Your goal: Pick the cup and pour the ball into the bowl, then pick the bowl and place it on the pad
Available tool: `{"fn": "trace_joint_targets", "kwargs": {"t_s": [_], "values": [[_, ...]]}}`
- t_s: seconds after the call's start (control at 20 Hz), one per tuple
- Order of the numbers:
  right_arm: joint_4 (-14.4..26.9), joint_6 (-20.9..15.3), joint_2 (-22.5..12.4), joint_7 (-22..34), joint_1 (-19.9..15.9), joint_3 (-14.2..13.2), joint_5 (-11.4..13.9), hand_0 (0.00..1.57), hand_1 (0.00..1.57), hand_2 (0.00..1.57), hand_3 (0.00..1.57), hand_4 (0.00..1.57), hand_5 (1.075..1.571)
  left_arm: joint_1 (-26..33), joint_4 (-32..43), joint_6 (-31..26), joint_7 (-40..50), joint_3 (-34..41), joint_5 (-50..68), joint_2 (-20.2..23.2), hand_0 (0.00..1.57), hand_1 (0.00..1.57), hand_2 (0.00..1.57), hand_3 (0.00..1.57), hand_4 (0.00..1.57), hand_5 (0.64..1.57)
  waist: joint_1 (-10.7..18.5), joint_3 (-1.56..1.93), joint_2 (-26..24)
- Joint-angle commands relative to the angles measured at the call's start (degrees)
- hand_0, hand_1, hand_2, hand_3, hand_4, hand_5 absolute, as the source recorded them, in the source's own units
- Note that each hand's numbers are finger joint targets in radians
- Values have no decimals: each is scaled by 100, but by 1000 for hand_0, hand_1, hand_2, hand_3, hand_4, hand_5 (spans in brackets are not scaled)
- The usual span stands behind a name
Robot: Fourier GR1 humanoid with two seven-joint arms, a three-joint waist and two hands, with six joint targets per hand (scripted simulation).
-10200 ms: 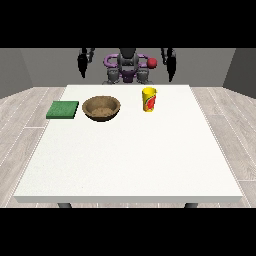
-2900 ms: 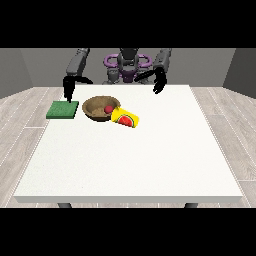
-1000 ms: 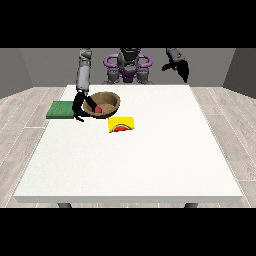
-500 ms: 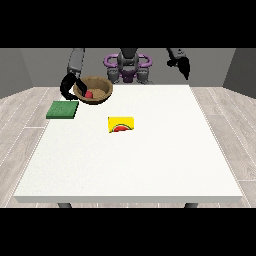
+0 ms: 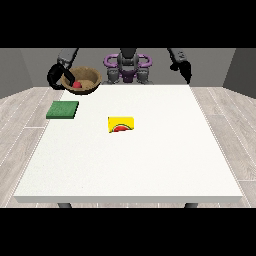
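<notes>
Hand at the view's left (image 5: 56, 75), upper left of the frame, is curled round the rim of the brown bowl (image 5: 86, 77) and holds it up off the table, above and behind the green pad (image 5: 63, 109). Red ball (image 5: 77, 85) sits inside the bowl. Hand at the view's right (image 5: 183, 68) hangs raised in the upper right, holding nothing; can't tell how its fingers lie. Yellow cup (image 5: 122, 124) lies on its side mid-frame on the white table (image 5: 150, 160), right of the pad.
</notes>
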Motion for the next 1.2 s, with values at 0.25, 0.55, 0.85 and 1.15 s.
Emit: {"fn": "trace_joint_targets", "kwargs": {"t_s": [0.25,0.55,0.85,1.15], "values": [[75,722,-1022,-772,334,-583,-282,1571,1571,1571,0,911,1571,-445,-57,-862,46,1034,905,1082,0,0,0,0,1311,1525,112,7,542],[22,497,-1101,-1203,230,-826,-371,1571,1571,1571,0,820,1570,-652,603,-1826,-407,2096,1639,2376,0,0,0,0,1280,1571,320,1,1225],[141,482,-1014,-1537,336,-951,-447,1571,1571,1571,0,757,1567,-495,1234,-2416,-641,2400,1859,2846,0,0,0,0,1209,1563,255,4,1266],[730,147,-1484,-1522,141,-1415,-557,1218,1218,1411,1299,0,1553,-641,1085,-2362,-682,2439,1940,2883,0,0,0,0,1188,1558,338,8,1739]]}}
